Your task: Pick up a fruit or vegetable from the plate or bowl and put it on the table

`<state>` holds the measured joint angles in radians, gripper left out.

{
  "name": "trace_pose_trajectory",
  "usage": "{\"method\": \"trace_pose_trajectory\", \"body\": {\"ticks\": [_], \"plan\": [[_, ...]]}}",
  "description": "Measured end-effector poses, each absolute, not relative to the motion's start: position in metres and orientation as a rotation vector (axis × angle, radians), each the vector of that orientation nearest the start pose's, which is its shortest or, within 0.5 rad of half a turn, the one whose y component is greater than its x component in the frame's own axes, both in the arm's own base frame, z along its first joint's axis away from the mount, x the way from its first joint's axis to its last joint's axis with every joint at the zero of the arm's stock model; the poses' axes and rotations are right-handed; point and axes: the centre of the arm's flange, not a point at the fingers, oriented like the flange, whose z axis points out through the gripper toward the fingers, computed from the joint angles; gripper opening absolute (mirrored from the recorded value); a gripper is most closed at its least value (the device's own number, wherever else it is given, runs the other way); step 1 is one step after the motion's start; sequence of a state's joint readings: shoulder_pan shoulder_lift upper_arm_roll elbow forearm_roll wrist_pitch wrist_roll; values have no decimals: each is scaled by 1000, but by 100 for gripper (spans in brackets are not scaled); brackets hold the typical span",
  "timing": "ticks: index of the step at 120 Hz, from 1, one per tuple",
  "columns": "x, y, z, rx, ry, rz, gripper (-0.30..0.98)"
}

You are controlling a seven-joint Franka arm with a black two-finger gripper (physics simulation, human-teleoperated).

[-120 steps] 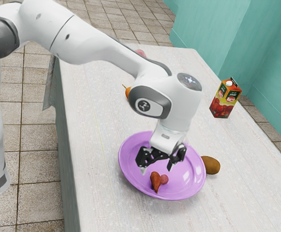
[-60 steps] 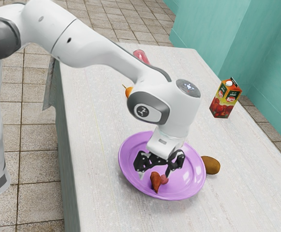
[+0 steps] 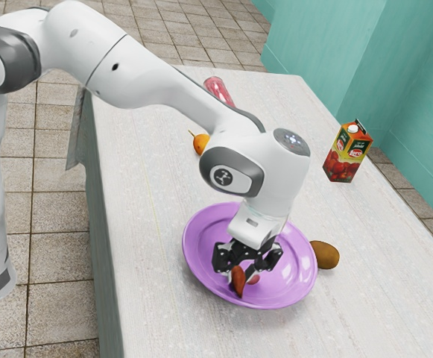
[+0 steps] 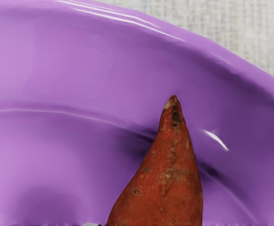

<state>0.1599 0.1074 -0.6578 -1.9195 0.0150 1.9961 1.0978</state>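
The gripper is low over the purple plate in the exterior view, its two fingers drawn in on either side of a reddish-brown sweet potato and shut on it. The sweet potato's lower end points down toward the plate's near rim. Beside it, partly hidden by the hand, a small pinkish round piece rests on the plate. In the wrist view the sweet potato rises from the lower edge to a narrow tip, with the inside of the plate around it.
A brown kiwi-like fruit lies on the table against the plate's outer side. The juice carton stands farther back. An orange pear-shaped fruit and a pink bottle-like object lie beyond the arm.
My hand has come down a little toward the sweet potato, and the fingers have drawn together onto it. The sweet potato has turned slightly and looks narrower.
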Motion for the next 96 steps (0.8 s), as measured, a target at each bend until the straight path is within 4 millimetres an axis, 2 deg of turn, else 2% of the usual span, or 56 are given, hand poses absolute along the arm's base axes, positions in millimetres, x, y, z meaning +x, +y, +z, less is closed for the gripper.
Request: {"method": "trace_pose_trajectory", "body": {"ticks": [28,39,55,63,74,79,96], "plan": [[511,-267,458,-2235,2254,-17,14],[507,-261,483,-2238,2198,-31,14],[500,-238,526,-2292,2071,-26,16],[502,-206,544,-2369,1962,-11,16],[514,-128,562,-2541,1733,24,16],[515,-99,566,-2607,1642,45,16],[515,-45,571,-2742,1433,106,16]]}}
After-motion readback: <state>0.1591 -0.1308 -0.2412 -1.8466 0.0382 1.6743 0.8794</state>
